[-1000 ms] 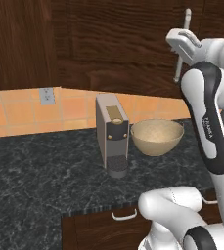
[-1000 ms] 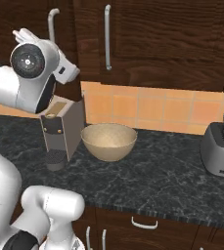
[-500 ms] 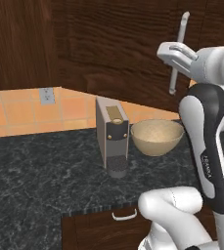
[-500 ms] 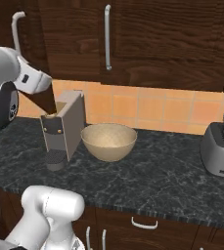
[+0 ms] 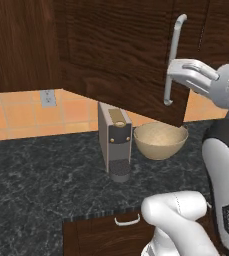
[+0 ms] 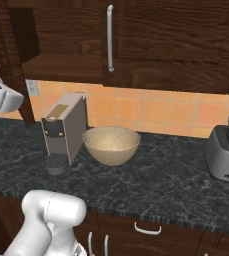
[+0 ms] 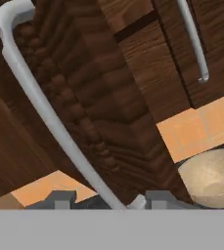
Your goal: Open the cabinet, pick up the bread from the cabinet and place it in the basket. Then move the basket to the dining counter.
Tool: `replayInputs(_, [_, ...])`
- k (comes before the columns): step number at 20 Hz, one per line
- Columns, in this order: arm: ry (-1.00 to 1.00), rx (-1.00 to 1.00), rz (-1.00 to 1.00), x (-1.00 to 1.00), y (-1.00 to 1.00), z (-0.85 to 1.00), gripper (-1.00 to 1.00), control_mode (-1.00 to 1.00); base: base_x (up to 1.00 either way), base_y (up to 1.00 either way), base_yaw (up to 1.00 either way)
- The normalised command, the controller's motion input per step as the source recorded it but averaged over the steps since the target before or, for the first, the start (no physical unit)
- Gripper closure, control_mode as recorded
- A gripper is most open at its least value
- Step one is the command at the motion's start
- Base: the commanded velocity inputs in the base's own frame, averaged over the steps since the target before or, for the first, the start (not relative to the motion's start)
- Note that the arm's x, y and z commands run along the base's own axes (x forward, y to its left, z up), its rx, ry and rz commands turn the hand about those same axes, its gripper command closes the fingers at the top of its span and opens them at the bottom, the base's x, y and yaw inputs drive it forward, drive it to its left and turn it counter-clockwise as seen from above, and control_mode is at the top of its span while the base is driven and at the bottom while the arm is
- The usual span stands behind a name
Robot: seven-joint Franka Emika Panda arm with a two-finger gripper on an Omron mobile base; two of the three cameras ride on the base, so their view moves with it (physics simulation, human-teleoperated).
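The cabinet [image 5: 116, 60] door hangs partly swung out, and the fingers [image 7: 106, 199] sit one on each side of the low end of its long grey handle [image 7: 50, 117], but I cannot tell if they squeeze it. Below the fingers and to their left, the coffee machine [image 5: 115, 140] stands on the black surface [image 5: 41, 175]. The basket [image 5: 160, 140] sits just beside the machine, below and beyond the fingers.

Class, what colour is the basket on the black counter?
The basket is tan-beige with a speckled inside, clearest in the right base view.
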Motion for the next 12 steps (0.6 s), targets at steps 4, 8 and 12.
replayInputs(4, [0.04, 0.13, -0.08, -0.73, -0.86, 0.03, -1.00, -1.00, 0.00, 0.00, 0.00])
replayInputs(8, [0.20, 0.46, 0.00, 0.09, -1.00, 0.00, -1.00, -1.00, 0.00, 0.00, 0.00])
replayInputs(12, [0.04, 0.28, 0.00, 0.45, -0.50, 0.00, -1.00, -1.00, 0.00, 0.00, 0.00])
